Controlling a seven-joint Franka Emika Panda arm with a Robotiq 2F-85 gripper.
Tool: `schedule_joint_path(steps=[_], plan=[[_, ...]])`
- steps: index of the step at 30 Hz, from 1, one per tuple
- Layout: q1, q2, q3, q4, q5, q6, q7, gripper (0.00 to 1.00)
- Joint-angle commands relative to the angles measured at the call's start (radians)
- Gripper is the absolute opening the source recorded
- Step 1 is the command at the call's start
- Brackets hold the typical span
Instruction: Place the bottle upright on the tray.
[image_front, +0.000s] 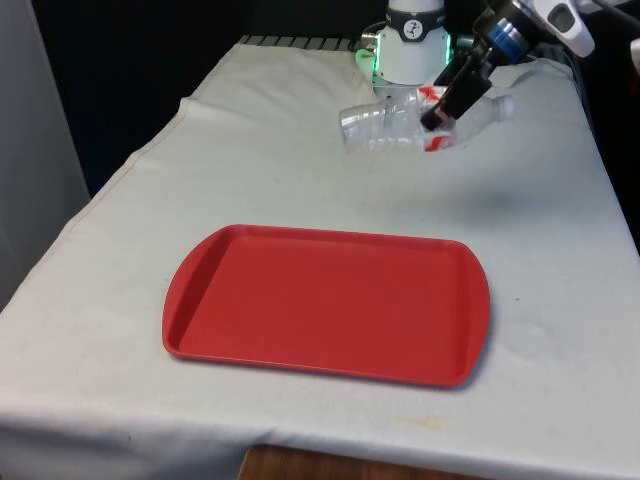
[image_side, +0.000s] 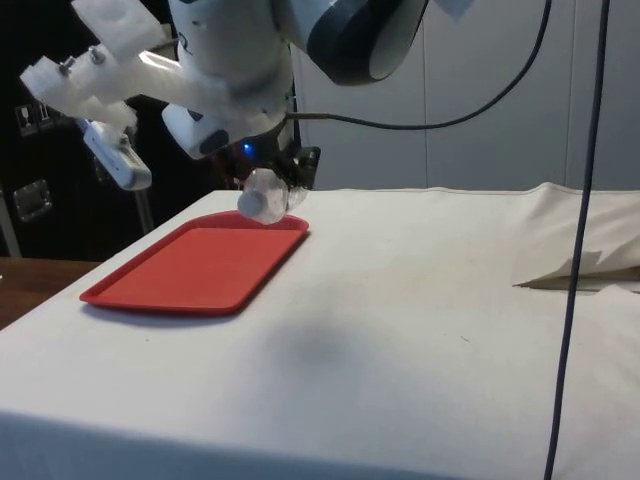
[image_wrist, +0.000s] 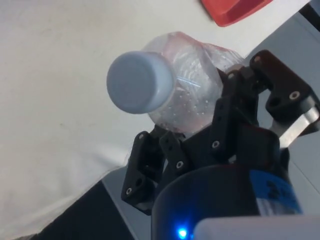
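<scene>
A clear plastic bottle (image_front: 392, 123) with a white cap (image_front: 503, 107) and a red label hangs on its side above the far end of the table. My gripper (image_front: 445, 112) is shut on the bottle around its middle. From the side, the bottle (image_side: 266, 196) points its cap toward the camera, in front of the far edge of the red tray (image_side: 205, 262). In the wrist view the cap (image_wrist: 140, 82) fills the middle with a black finger (image_wrist: 235, 107) against the bottle's side. The red tray (image_front: 328, 300) lies flat on the near part of the table, bare.
White cloth covers the table (image_front: 540, 230), with open room around the tray. The robot's base (image_front: 408, 48) stands at the far end behind the bottle. A fold of cloth (image_side: 585, 270) rises at the table's edge in the side view.
</scene>
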Motion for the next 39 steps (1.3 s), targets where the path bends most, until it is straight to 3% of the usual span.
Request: schedule_joint_path(steps=[1,6,7,8,15,16,18,34,35,36,39], plan=[[-0.006,-0.001,0.001,0.002,0.014,0.016,-0.012,0.00],[-0.007,0.000,-0.015,0.012,0.044,0.045,-0.027,0.00],[-0.001,0.000,-0.015,0.010,0.031,0.031,-0.016,0.00],[-0.007,0.000,-0.017,0.013,0.048,0.049,-0.029,0.00],[-0.009,0.000,-0.034,0.027,0.090,0.079,-0.051,0.00],[-0.002,0.000,-0.034,0.024,0.072,0.063,-0.037,0.00],[-0.009,0.000,-0.039,0.031,0.102,0.085,-0.058,0.00],[-0.010,0.008,-0.076,0.061,0.202,0.153,-0.113,0.00],[-0.003,0.004,-0.079,0.058,0.194,0.144,-0.103,0.00],[-0.010,0.009,-0.078,0.063,0.209,0.156,-0.117,0.00],[-0.010,0.012,-0.087,0.073,0.238,0.169,-0.134,0.00]])
